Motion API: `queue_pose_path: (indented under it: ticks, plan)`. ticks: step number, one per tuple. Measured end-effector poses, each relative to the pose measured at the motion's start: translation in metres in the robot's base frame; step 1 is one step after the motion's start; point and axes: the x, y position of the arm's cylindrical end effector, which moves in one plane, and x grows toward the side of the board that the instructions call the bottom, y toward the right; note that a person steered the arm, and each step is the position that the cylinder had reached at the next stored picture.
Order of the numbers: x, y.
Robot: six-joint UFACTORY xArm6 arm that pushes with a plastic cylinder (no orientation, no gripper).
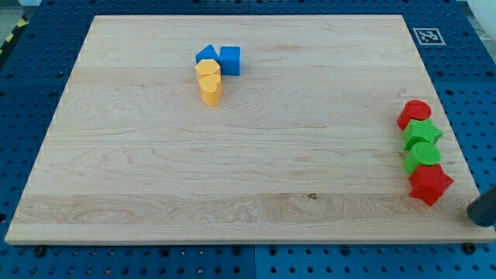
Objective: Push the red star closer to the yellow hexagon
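The red star (429,184) lies near the board's right edge, at the bottom of a column of blocks. The yellow hexagon (208,70) sits far off at the upper left of the board, touching a second yellow block (211,90) just below it. My tip (475,215) is the end of a dark rod entering at the view's right edge. It is just right of and slightly below the red star, at the board's edge, with a small gap between them.
Above the red star stand a green round block (423,155), a green star (422,134) and a red round block (415,114), all close together. A blue triangle (206,55) and a blue cube (230,60) touch the yellow hexagon's top. The wooden board (248,170) lies on a blue pegboard.
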Motion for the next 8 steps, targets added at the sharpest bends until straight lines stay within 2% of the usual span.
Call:
queue_pose_path:
  ticks: [2, 4, 8]
  plan:
    - [-0.036, -0.024]
    - [-0.013, -0.037]
    - [-0.012, -0.087]
